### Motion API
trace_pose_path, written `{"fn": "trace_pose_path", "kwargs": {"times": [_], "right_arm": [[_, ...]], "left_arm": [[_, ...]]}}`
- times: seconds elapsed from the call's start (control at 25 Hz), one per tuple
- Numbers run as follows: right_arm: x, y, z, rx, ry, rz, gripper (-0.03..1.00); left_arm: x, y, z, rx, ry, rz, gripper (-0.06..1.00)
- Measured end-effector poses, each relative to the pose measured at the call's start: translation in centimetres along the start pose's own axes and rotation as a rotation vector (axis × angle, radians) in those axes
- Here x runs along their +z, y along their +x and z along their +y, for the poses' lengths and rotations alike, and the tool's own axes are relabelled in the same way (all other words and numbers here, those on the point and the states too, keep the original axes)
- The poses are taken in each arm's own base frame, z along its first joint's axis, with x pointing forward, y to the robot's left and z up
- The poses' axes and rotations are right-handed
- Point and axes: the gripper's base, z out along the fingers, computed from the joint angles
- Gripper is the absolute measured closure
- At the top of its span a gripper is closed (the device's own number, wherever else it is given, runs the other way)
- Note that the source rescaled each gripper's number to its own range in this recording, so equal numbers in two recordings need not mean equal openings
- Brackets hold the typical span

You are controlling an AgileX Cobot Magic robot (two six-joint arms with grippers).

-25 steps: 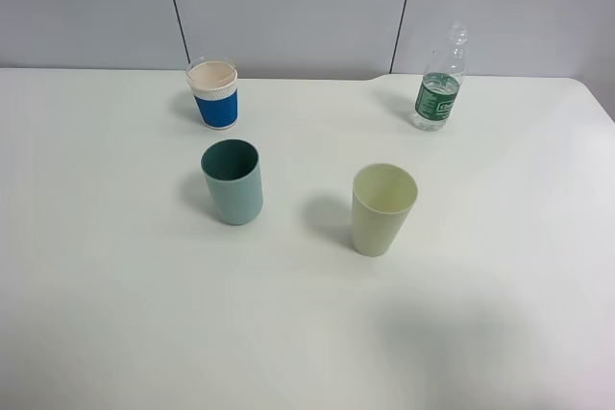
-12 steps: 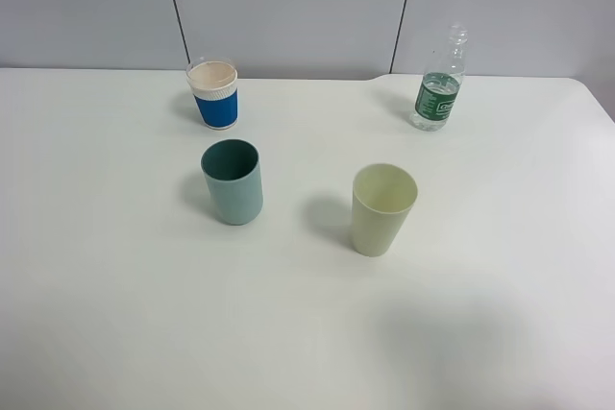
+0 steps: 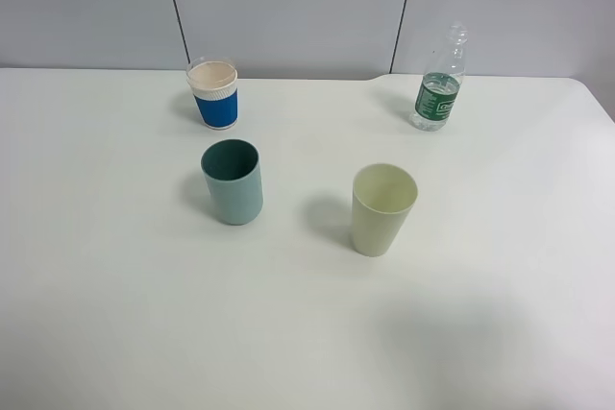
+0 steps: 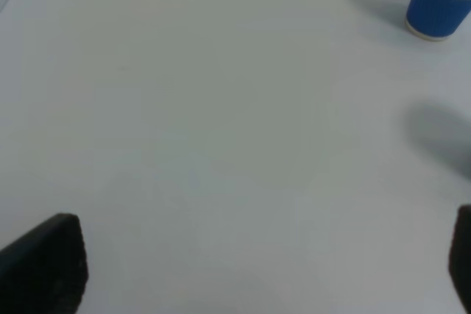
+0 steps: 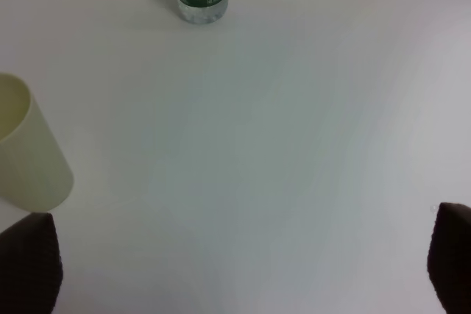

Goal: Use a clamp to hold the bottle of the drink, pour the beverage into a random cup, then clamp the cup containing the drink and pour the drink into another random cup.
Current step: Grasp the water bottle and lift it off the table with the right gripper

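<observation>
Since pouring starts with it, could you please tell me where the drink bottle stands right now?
In the exterior high view the bottle stands upright far back on the right, beyond the pale yellow cup.

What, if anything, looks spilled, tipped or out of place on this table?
Nothing stands out. The plastic bottle, blue paper cup, teal cup and pale green cup stand upright and apart on the table; no spill shows.

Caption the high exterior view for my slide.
A blue paper cup, a teal cup, a pale green cup and a green-labelled bottle stand upright and apart on a white table.
</observation>
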Motion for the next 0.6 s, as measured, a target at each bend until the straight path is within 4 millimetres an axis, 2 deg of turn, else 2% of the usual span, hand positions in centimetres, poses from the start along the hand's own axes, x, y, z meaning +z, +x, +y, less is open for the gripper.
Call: {"fn": "trace_pose_path", "kwargs": {"times": [0.6], "right_arm": [[0.00,0.00,0.00,0.000,0.000,0.000,-0.03]], "left_arm": [[0.00,0.00,0.00,0.000,0.000,0.000,-0.06]]}}
